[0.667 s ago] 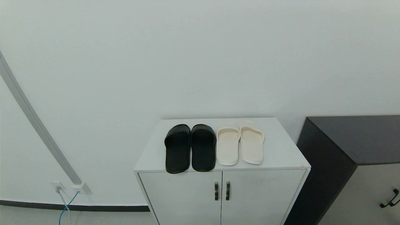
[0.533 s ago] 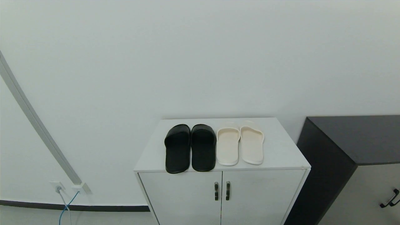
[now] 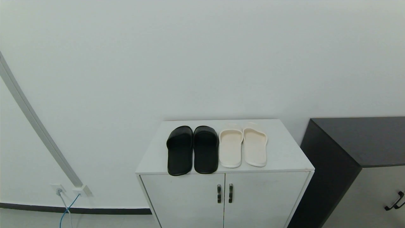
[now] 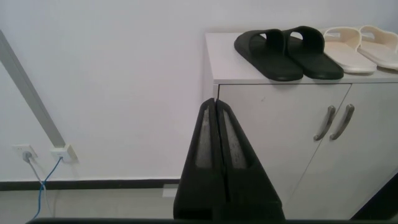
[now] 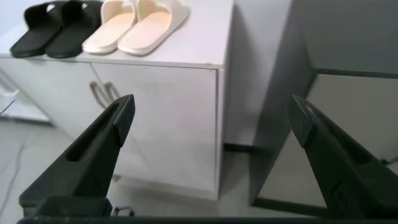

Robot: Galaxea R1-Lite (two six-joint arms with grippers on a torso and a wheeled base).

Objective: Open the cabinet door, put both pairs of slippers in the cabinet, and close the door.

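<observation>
While cabinet doors (image 3: 186,202) sit closed, black pair (image 3: 205,148) and cream pair (image 3: 231,148) lie side by side on cabinet top (image 3: 284,155), toes to wall. Low by cabinet's left side, left gripper (image 4: 216,106) clenched on nothing, slippers well above. Facing the right front corner, right gripper (image 5: 212,104) spread wide, empty, both pairs well clear of jaws.

— Where do we look from up top?
— From the head, forward and down onto the white cabinet (image 3: 284,155), fairly near, with the wall behind.
— And our wrists?
— Lower, before its doors. Our left wrist faces its left front corner; our right wrist faces the right corner and the dark cabinet (image 5: 348,37).
— Shared?
— The black slippers (image 3: 179,152), the cream slippers (image 3: 231,148) and the door handles (image 3: 219,193), in all three.
</observation>
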